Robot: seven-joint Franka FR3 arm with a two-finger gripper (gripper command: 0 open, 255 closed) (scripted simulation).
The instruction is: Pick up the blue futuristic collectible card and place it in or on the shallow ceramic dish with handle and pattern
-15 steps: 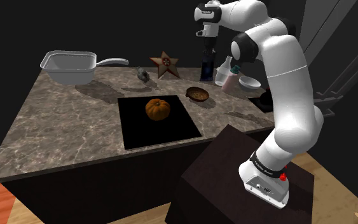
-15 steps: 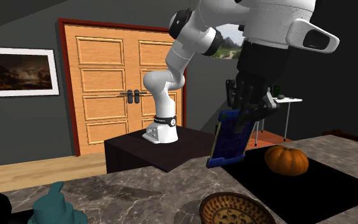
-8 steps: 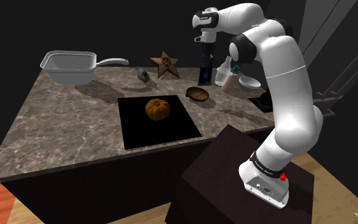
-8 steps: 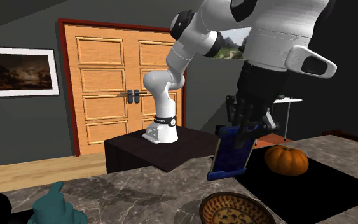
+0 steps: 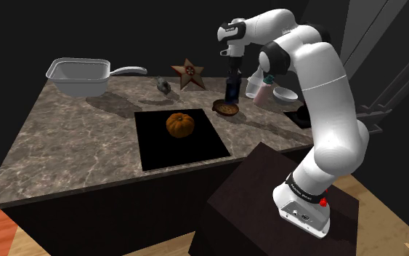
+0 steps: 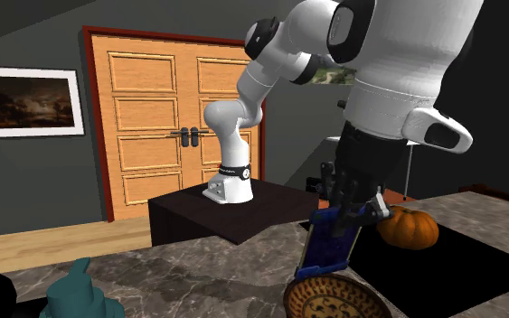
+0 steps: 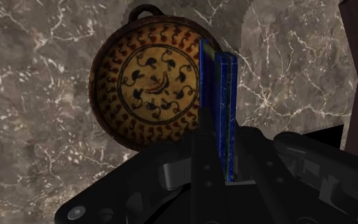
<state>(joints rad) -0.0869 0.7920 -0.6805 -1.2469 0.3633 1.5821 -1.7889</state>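
A blue card (image 5: 232,90) hangs upright and a little tilted, clasped at its upper end by my black gripper (image 5: 234,72). Its lower edge hovers just above the brown patterned dish (image 5: 225,108), near the dish's rim. In the second exterior view the card (image 6: 327,239) dips toward the dish (image 6: 334,298) under the gripper (image 6: 347,203). Seen edge-on in the wrist view, the card (image 7: 224,95) stands between the fingers of the gripper (image 7: 225,151). There the round dish (image 7: 149,83), with its loop handle and dark swirl pattern, lies on the marble beneath.
An orange pumpkin (image 5: 180,124) sits on a black cooktop (image 5: 195,149) near the dish. A grey pan (image 5: 79,75), a wooden star (image 5: 188,73), a bottle (image 5: 257,81) and a small bowl (image 5: 285,94) line the counter's far side. A teal object (image 6: 79,289) stands nearby.
The gripper has come down with the card, from well above the counter to just over the dish, shifting slightly toward the shoulder view's left. The card tilts more now.
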